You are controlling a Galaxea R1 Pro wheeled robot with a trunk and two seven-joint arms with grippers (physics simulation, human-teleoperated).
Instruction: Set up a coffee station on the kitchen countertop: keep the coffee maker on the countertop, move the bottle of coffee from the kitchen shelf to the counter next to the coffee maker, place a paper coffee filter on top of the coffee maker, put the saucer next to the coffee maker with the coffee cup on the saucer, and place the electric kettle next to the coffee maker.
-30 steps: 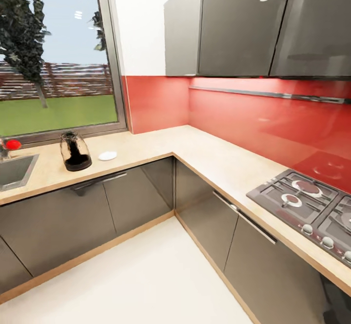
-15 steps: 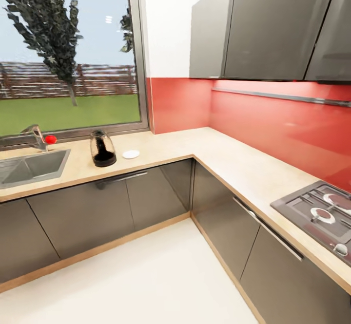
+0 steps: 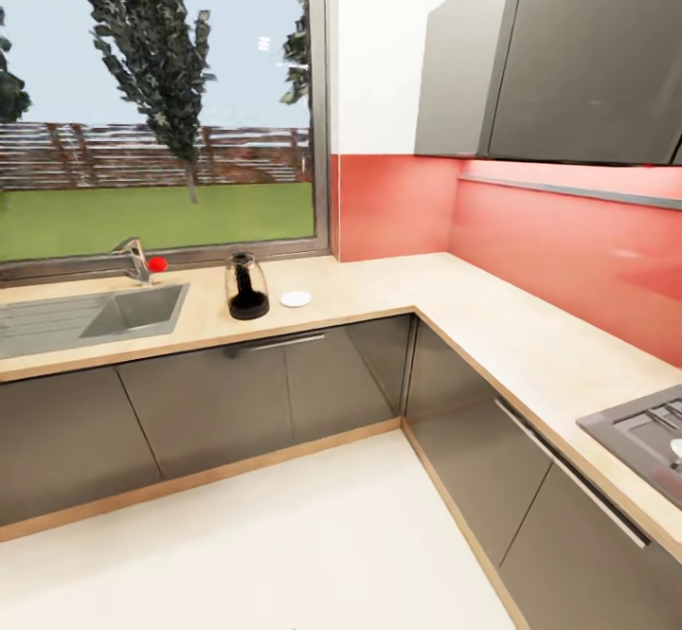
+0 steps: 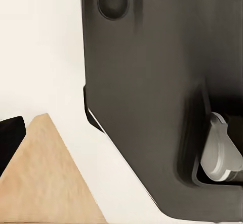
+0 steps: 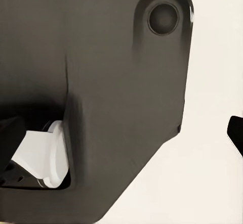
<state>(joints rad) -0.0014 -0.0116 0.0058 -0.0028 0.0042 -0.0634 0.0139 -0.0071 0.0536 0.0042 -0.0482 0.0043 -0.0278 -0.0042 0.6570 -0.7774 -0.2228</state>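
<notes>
View pans left: hob slides toward frame edge, sink point(image 3: 104, 313) comes in. Camera moves, things don't. Electric kettle point(image 3: 246, 286) on tabletop point(image 3: 493, 327) under window, saucer point(image 3: 296, 298) just beside it. Gripper state: I cannot tell, either arm. I judge I'm turning toward them.

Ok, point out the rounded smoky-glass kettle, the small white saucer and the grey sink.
Rounded smoky-glass kettle point(image 3: 246, 287): head view, glass body.
Small white saucer point(image 3: 296, 298): head view, plate centre.
Grey sink point(image 3: 142, 307): head view, basin floor.
</notes>
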